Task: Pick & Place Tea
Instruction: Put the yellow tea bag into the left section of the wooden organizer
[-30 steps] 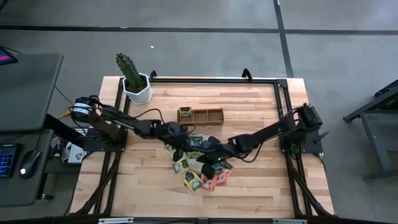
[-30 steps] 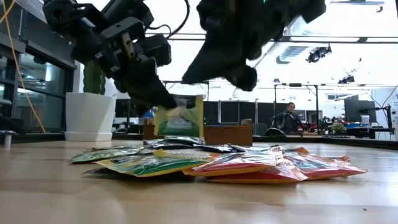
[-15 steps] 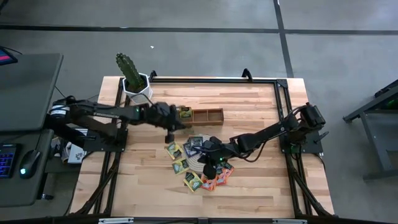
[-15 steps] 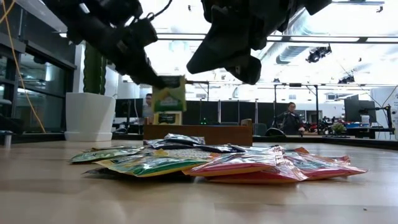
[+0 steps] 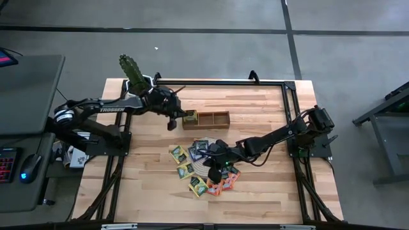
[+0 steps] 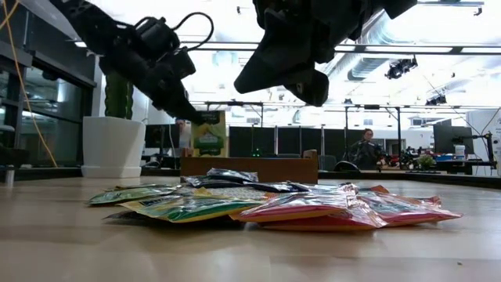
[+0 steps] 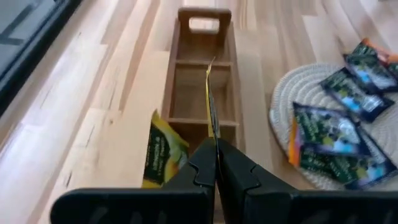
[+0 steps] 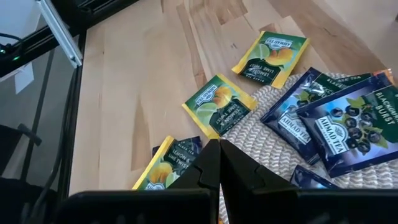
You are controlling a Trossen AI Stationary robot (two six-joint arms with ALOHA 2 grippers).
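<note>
Placing step: left end effector (image 7: pixel 216 163) pinches a yellow-green sachet (image 7: pixel 211 99) edge-on above the tray (image 7: pixel 202 78), needing lowering and release; right end effector (image 8: pixel 219 163), pressed together, hovers over the mat's sachets (image 8: pixel 323 124).

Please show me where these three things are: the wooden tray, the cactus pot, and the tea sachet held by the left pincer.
wooden tray (image 5: pixel 220 119), high view, on its right compartment.
cactus pot (image 6: pixel 103 146), low view, on its white front wall.
held sachet (image 7: pixel 211 99), left wrist view, on its thin edge above the fingers.
</note>
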